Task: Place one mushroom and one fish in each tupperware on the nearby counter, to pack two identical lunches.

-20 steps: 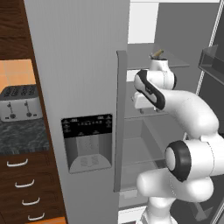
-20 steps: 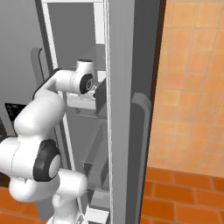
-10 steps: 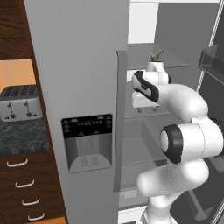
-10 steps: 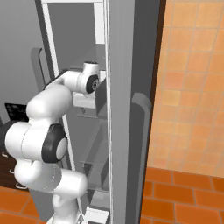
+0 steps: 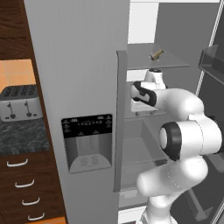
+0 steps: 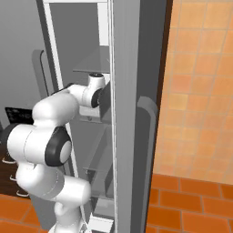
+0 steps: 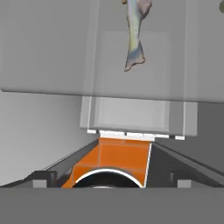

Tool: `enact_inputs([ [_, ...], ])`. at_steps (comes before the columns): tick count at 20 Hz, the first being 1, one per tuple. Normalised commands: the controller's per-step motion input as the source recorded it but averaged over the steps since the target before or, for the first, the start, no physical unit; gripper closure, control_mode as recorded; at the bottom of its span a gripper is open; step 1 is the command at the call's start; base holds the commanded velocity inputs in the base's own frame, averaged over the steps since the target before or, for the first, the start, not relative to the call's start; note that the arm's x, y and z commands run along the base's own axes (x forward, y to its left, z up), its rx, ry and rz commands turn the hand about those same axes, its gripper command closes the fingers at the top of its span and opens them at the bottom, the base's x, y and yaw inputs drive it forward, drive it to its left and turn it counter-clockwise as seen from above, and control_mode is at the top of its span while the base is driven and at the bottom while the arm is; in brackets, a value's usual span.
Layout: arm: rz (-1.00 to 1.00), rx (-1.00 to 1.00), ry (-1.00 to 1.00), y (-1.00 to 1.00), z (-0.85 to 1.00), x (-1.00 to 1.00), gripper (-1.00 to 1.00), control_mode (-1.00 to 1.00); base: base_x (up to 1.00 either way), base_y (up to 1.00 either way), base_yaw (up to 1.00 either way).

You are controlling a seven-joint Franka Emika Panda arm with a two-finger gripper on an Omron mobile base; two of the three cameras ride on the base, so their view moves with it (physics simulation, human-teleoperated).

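A pale silvery fish [image 7: 134, 33] lies on a glass fridge shelf [image 7: 52, 52], seen from above at the top of the hand view, tail toward me. A small brown-tan thing [image 5: 156, 54] rests on the upper shelf [image 5: 175, 63] in the left base view. My gripper [image 7: 111, 177] is inside the open fridge, below that shelf, with its dark fingertips [image 7: 43, 177] wide apart and nothing between them. The hand [image 5: 143, 92] sits just behind the door's edge. The dark stone counter [image 5: 22, 135] is at the left. The tupperware are out of view.
A silver toaster [image 5: 19, 103] stands on the counter above drawers with curved handles [image 5: 17, 162]. The shut fridge door with its dispenser panel [image 5: 87, 142] is left of the arm. The opened door [image 6: 136, 113] stands close on the right, with door bins [image 5: 212, 61].
The elbow has swung forward and the forearm has reached deeper into the fridge. The hand has moved down, farther below the upper shelf.
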Motion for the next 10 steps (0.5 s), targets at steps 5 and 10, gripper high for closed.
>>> enact_inputs([
  [5,0.00,0.00,0.00,0.00,-0.05,0.73,-1.00,-1.00,0.00,0.00,0.00],
  [10,0.00,0.00,-0.06,0.00,-0.11,0.59,-1.00,-1.00,0.00,0.00,0.00],
])
